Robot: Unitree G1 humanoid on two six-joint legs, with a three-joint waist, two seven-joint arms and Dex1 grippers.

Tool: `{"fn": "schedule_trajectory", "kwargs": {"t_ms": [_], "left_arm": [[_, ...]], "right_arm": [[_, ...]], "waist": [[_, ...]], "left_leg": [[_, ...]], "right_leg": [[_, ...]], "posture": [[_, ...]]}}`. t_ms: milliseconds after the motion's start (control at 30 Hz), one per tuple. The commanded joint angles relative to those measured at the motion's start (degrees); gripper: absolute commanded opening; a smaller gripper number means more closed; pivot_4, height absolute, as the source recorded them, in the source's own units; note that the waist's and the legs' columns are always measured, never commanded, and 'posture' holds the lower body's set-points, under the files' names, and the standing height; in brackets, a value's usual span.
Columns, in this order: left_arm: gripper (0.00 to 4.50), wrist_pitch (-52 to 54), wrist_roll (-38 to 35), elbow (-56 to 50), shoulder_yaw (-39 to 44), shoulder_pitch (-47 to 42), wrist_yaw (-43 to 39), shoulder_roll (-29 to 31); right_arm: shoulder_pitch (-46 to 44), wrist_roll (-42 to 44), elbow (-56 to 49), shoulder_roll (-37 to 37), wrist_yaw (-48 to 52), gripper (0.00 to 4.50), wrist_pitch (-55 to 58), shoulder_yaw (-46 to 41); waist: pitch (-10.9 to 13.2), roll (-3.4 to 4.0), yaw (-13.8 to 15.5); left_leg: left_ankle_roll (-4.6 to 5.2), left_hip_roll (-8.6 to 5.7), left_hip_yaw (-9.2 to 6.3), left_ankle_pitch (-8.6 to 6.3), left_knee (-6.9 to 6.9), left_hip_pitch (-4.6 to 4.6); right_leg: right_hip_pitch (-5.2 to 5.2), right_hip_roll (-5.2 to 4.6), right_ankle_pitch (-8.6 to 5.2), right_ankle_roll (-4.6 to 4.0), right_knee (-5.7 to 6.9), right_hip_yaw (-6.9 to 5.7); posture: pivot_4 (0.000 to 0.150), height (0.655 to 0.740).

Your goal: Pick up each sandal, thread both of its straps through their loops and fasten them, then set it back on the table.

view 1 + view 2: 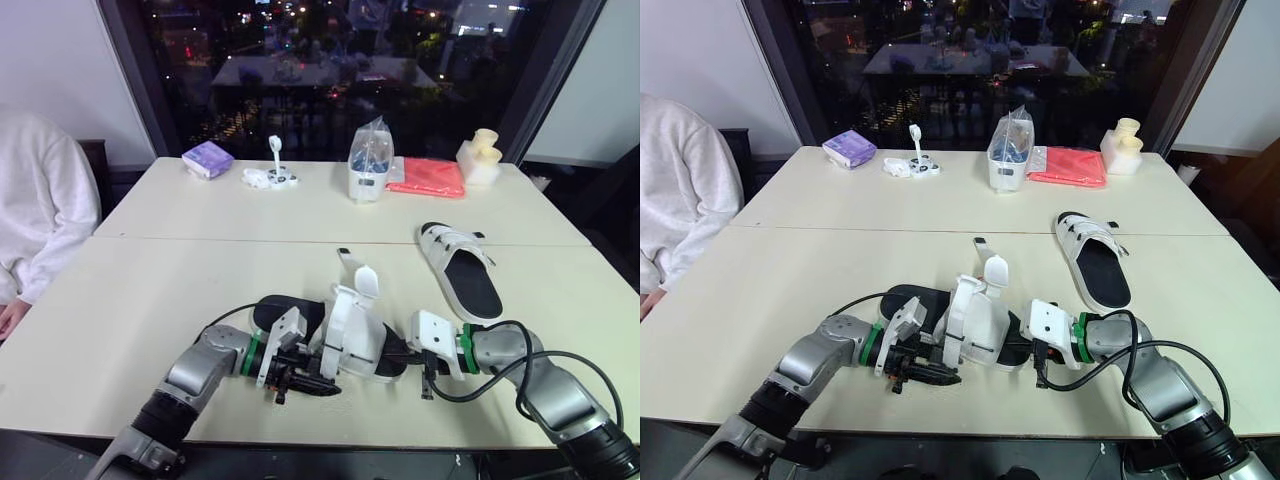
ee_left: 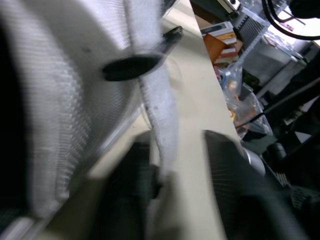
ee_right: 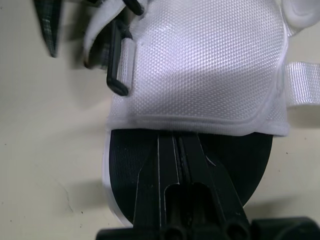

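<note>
The near sandal (image 1: 360, 340) lies on the front part of the desk (image 1: 150, 300), between the two end effectors, its white upper flaps lifted open and one strap tip sticking up. The left end effector (image 1: 305, 385) sits at the sandal's left side with its fingers (image 2: 235, 190) apart; a white strap (image 2: 160, 100) runs between them, against one finger, near a black loop (image 2: 132, 65). The right end effector (image 3: 176, 137) is closed, fingers pressed together and lying over the black footbed, tips at the edge of the white upper. The second sandal (image 1: 460, 270) rests well apart, farther back on the right. A person's white sleeve (image 1: 40, 200) shows at the left.
</note>
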Motion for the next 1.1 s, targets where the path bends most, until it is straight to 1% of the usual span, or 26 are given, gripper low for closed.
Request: {"fn": "schedule_trajectory", "kwargs": {"t_ms": [33,133,233,333,467,567,800,867,967,1033,1067,1100], "left_arm": [[0.04,2.56,-1.46,-3.67,0.32,-0.20,-2.03,2.73],[0.04,4.23,-2.49,-9.93,-1.01,-0.17,-5.97,7.03],[0.04,10.79,-7.61,-15.30,-0.05,-2.74,-7.71,8.49],[0.04,13.67,-11.04,-19.31,0.56,-6.19,-11.10,10.70],[0.04,17.44,-15.62,-22.19,1.75,-10.71,-13.91,13.21],[0.04,17.61,-16.96,-22.92,2.04,-13.28,-14.91,14.18],[0.04,19.95,-19.61,-20.70,3.06,-18.85,-13.96,12.53],[0.04,19.52,-18.45,-18.92,2.83,-19.95,-12.70,11.61],[0.04,14.71,-12.83,-11.12,0.57,-20.57,-11.66,10.36],[0.04,14.29,-11.80,-7.99,0.18,-21.19,-11.51,9.55],[0.04,15.73,-12.44,-6.19,0.46,-21.81,-11.79,9.04],[0.04,16.14,-12.33,-2.92,0.96,-22.64,-11.14,7.69]], "right_arm": [[0.87,-0.63,-0.36,-0.39,-0.01,0.00,0.65,0.14],[0.87,-0.66,-0.17,-0.49,0.02,0.00,0.55,0.10],[0.86,-0.57,-0.19,-0.66,0.14,0.00,0.63,-0.03],[0.98,-0.55,-0.14,-0.90,0.37,0.00,0.52,-0.17],[0.64,-0.68,0.34,-0.92,0.48,0.00,0.35,-0.20],[0.17,-0.82,0.83,-0.78,0.52,0.00,0.16,-0.13],[-0.36,-1.03,1.68,-0.63,0.41,0.00,-0.46,-0.08],[-0.43,-1.06,1.84,-0.61,0.34,0.00,-0.58,-0.05],[-0.33,-1.09,1.75,-0.52,0.09,0.00,-0.68,-0.04],[-0.34,-1.12,1.79,-0.50,0.03,0.00,-0.76,0.03],[-0.27,-1.12,1.73,-0.51,0.00,0.00,-0.76,0.06],[-0.20,-1.14,1.65,-0.54,-0.02,0.00,-0.77,0.08]], "waist": [[0.00,0.00,-0.04],[0.01,0.01,-0.13],[0.01,0.02,-0.04],[0.01,0.01,-0.08],[0.02,0.04,-0.10],[0.04,0.04,-0.09],[0.07,0.02,-0.09],[0.08,0.02,-0.07],[0.08,0.03,0.01],[0.08,0.02,0.00],[0.09,0.01,0.02],[0.10,-0.01,0.04]], "left_leg": [[0.00,0.00,0.00,0.00,0.00,0.00],[0.00,0.00,0.00,0.00,-0.03,0.00],[-0.01,0.00,0.01,0.00,-0.10,0.00],[-0.01,0.00,0.00,0.00,-0.09,0.00],[-0.01,0.00,0.01,0.00,-0.10,0.00],[0.00,0.00,0.01,0.01,-0.10,0.00],[0.01,0.00,0.01,0.02,-0.07,0.00],[0.02,0.00,0.01,0.02,-0.06,0.00],[0.03,0.00,0.00,0.02,-0.01,0.00],[0.04,0.00,0.00,0.02,0.05,0.00],[0.06,0.00,0.00,0.00,0.07,0.00],[0.08,0.00,0.00,-0.01,0.11,0.00]], "right_leg": [[0.01,0.00,0.00,0.00,0.00,0.00],[-0.01,0.00,0.00,-0.01,-0.02,0.00],[-0.01,0.00,-0.01,-0.01,-0.08,0.00],[0.02,0.00,-0.01,-0.01,-0.10,0.00],[0.02,0.02,-0.01,-0.01,-0.11,-0.01],[0.03,0.03,0.00,0.00,-0.12,-0.02],[0.06,0.08,0.00,0.00,-0.12,-0.04],[0.06,0.11,0.00,0.01,-0.12,-0.04],[0.11,0.15,0.01,0.03,-0.11,-0.05],[0.13,0.18,0.01,0.03,-0.10,-0.06],[0.14,0.18,0.01,0.03,-0.10,-0.06],[0.17,0.19,0.04,0.09,-0.10,-0.06]], "posture": [[0.150,0.7400],[0.150,0.7400],[0.150,0.7400],[0.150,0.7400],[0.150,0.7400],[0.150,0.7400],[0.150,0.7400],[0.150,0.7400],[0.150,0.7400],[0.150,0.7400],[0.150,0.7400],[0.150,0.7400]]}}
